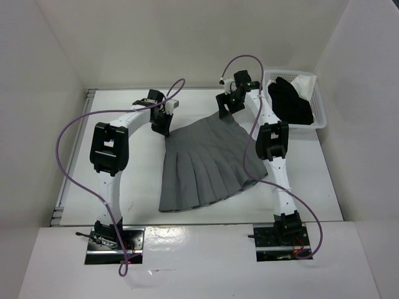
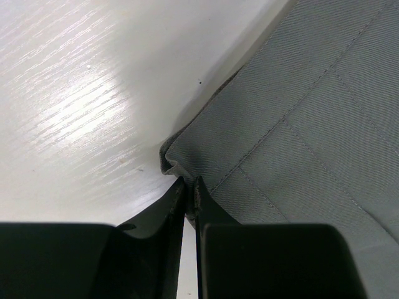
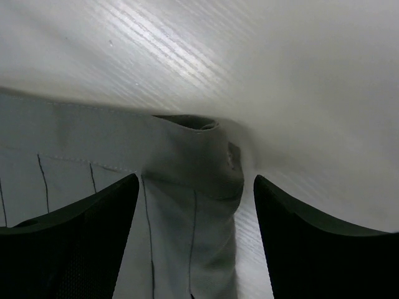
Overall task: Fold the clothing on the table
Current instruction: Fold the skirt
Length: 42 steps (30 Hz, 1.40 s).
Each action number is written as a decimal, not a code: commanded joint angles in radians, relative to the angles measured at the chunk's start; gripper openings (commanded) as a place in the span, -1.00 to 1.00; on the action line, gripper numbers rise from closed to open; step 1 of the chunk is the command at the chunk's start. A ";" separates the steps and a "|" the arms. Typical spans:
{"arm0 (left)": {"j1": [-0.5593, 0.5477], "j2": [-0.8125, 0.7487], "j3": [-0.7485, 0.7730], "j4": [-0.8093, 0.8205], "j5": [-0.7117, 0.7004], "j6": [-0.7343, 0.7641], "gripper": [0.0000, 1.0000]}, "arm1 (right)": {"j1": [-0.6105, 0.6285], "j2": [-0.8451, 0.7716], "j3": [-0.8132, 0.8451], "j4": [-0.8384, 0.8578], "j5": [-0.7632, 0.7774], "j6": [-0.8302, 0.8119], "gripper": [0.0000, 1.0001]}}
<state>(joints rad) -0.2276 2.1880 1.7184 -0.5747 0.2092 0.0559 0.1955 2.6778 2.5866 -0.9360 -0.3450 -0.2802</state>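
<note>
Over on the left, the left gripper (image 2: 189, 182) is pinching the skirt (image 1: 202, 162) at its left waistband corner, fingers nearly together and fabric puckering at the tips. The skirt is lying flat in the middle of the table (image 1: 134, 177), its hem fanning toward the arm bases. On the right, the right gripper (image 3: 196, 187) is spreading its fingers wide, one on each side of the other waistband corner, gripping nothing. At far right, a basket (image 1: 322, 117) is holding a black garment (image 1: 290, 103).
</note>
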 commanded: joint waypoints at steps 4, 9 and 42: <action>-0.007 -0.054 0.012 -0.013 -0.010 0.019 -0.70 | 0.018 0.008 0.066 -0.064 0.006 -0.011 0.46; -0.007 -0.063 0.003 -0.013 -0.010 0.019 -0.68 | 0.018 0.019 0.084 -0.055 -0.003 -0.011 0.22; 0.002 0.010 0.291 -0.092 0.012 0.058 -0.68 | 0.050 -0.794 -0.988 0.344 0.265 0.107 -1.00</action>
<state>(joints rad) -0.2317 2.1674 1.9373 -0.6361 0.2001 0.0814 0.2459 1.9026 1.6615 -0.7139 -0.1379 -0.1730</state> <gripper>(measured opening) 0.162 0.027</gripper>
